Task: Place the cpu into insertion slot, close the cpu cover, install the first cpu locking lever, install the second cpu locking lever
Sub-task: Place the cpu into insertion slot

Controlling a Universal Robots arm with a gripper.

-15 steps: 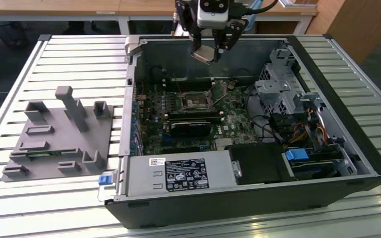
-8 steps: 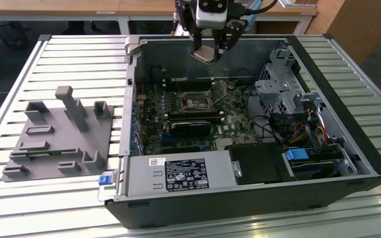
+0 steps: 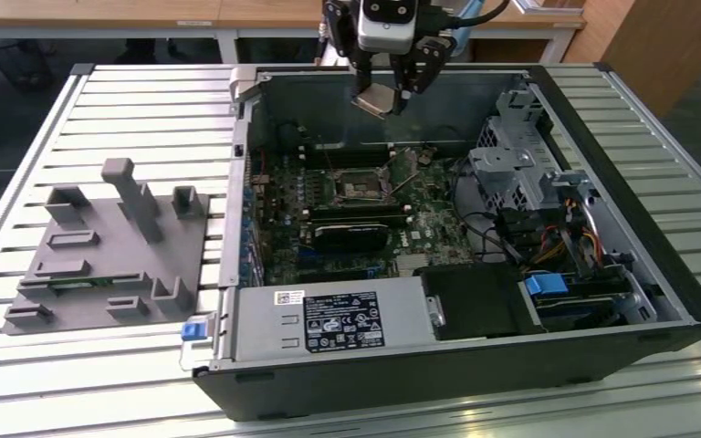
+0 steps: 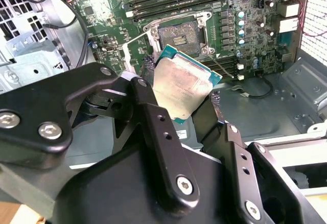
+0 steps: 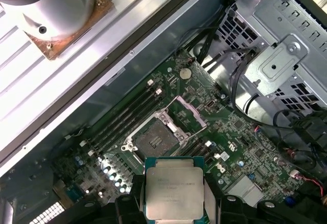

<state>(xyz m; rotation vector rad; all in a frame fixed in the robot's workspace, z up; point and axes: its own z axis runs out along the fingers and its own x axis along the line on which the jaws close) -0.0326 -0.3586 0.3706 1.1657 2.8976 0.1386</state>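
The cpu [image 3: 378,99], a flat square with a dull silver top and green rim, hung tilted, pinched between the black fingers of the gripper [image 3: 390,89], above the open computer case [image 3: 448,379]; the first wrist view showed the insertion slot [image 5: 152,141] below, dark centre bare; the exterior view showed a grey fixture [image 3: 107,246] on the slatted table [image 3: 143,91].

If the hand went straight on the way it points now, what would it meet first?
Likely the green board at or beside the open socket, the held chip touching before the hand itself; depth is unclear.
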